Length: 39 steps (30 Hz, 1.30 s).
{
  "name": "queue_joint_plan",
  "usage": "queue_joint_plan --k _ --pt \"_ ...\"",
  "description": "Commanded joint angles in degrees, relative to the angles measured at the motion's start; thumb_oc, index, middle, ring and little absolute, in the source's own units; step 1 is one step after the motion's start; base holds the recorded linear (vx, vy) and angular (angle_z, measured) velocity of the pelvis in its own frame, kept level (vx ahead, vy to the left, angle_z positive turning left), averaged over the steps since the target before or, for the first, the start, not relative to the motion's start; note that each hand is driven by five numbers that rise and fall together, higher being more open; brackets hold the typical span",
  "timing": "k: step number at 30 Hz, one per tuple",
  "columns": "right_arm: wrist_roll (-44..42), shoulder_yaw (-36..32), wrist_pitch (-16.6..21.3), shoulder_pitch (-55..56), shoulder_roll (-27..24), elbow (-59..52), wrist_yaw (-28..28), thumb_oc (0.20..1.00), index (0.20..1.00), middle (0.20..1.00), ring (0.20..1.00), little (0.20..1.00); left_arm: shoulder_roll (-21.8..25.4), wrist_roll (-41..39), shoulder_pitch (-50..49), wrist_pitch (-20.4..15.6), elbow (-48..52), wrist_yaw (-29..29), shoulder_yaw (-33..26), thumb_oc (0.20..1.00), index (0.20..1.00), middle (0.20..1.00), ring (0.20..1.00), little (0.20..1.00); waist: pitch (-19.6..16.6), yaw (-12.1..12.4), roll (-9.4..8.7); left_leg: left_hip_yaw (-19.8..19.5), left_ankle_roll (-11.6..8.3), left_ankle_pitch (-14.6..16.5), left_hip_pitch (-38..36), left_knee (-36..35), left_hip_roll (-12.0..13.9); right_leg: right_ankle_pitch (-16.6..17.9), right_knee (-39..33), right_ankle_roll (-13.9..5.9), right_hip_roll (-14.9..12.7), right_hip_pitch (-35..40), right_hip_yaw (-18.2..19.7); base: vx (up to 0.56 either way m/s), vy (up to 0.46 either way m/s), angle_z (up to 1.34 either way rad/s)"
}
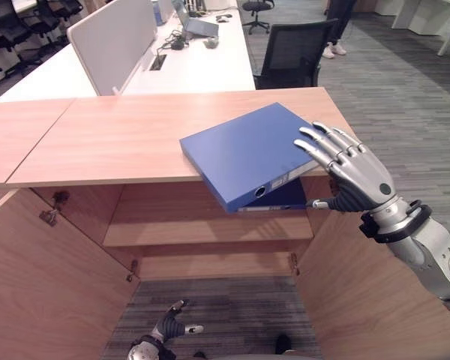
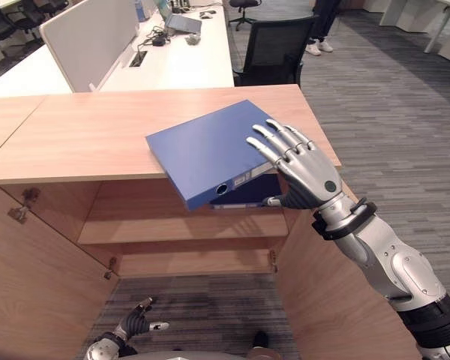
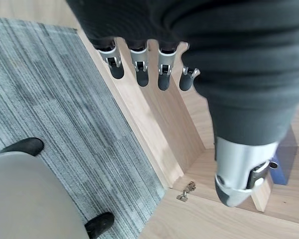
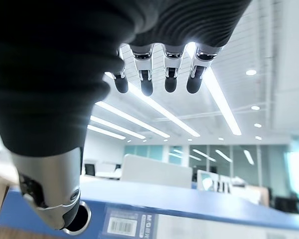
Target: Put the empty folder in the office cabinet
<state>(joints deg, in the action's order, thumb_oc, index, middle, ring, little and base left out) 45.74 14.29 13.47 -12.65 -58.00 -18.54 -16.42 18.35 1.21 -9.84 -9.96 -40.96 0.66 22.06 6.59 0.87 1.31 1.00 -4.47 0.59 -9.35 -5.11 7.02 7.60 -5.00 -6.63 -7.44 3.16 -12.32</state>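
The right hand [image 1: 350,171] was open around the blue folder [image 1: 244,154], fingers above, thumb beneath, jutting off the cabinet top [image 1: 120,135], while the left wrist view caught the left hand [image 3: 139,64] relaxed over carpet [image 3: 45,99].

The folder [image 1: 244,152] has a smooth blue cover with a matt, faintly satin finish; its spine carries a paper label and a dark finger hole ringed in metal. The cabinet [image 1: 127,135] is wood-grain laminate, light brown and matt, on its top, doors and inner shelf, with small bright metal hinges [image 1: 49,216] on the door edges. The right hand [image 1: 349,169] shows brushed silver metal fingers with dark matt tips and a dark ribbed cover, as does the left hand [image 1: 169,326]. The floor [image 1: 210,311] is grey striped carpet, rough-textured. The far desk [image 1: 195,64] has a smooth white top.
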Motion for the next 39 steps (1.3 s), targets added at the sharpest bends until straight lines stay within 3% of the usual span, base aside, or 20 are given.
queue_joint_plan --k 1,5,9,23,39 --pt "6.72 5.86 -2.66 -7.86 -3.55 1.06 -5.27 1.0 1.0 1.0 1.0 1.0 3.45 -0.04 3.93 -3.04 -0.47 2.32 1.57 1.0 1.0 1.0 1.0 1.0 0.46 2.53 -3.54 -1.45 0.94 2.56 0.96 2.24 -1.37 -12.28 10.26 -1.72 -0.15 3.62 0.43 -0.01 -0.005 0.06" --pt "13.69 13.43 -5.57 -15.16 -6.12 5.36 -7.86 1.0 1.0 1.0 1.0 1.0 3.88 -1.44 4.4 -2.99 0.23 3.52 2.54 1.0 1.0 1.0 1.0 1.0 1.27 2.71 -3.61 -2.66 0.76 3.45 2.83 5.46 -1.33 -13.42 12.85 -1.57 -0.23 2.53 -0.45 -0.03 -0.005 0.17" --pt "17.92 16.14 -7.71 -17.93 -7.08 7.7 -8.83 1.0 1.0 1.0 1.0 1.0 4.49 -2.11 4.66 -3.01 0.95 3.77 2.93 1.0 1.0 1.0 1.0 1.0 2.43 3.02 -3.72 -4.16 0.64 4.42 6.03 9.8 -1.61 -14.78 15.98 -1.18 -0.57 0.97 -1.35 -0.04 -0.021 0.29" --pt "17.0 13.86 -8.97 -15.0 -3.77 10.9 -9.91 1.0 1.0 1.0 1.0 1.0 5.41 -2.19 5.62 -3.24 1.32 3.67 3.5 1.0 1.0 1.0 1.0 1.0 4.06 4.05 -3.06 -9.23 0.29 6.1 12.24 16.8 -2.25 -18.08 22.4 -0.27 -1.94 -1.99 -4.96 -0.02 -0.015 0.22" --pt "15.1 12.14 -9.89 -11.96 0.94 13.08 -10.15 1.0 1.0 1.0 1.0 1.0 5.75 -2.82 4.8 -3.13 2.26 4.5 2.46 1.0 1.0 1.0 1.0 1.0 4.04 4.29 -2.79 -9.98 0.45 6.94 11.45 17.46 -2.23 -19.26 23.99 0.52 -1.46 -1.95 -4.82 0.01 -0.003 0.03"
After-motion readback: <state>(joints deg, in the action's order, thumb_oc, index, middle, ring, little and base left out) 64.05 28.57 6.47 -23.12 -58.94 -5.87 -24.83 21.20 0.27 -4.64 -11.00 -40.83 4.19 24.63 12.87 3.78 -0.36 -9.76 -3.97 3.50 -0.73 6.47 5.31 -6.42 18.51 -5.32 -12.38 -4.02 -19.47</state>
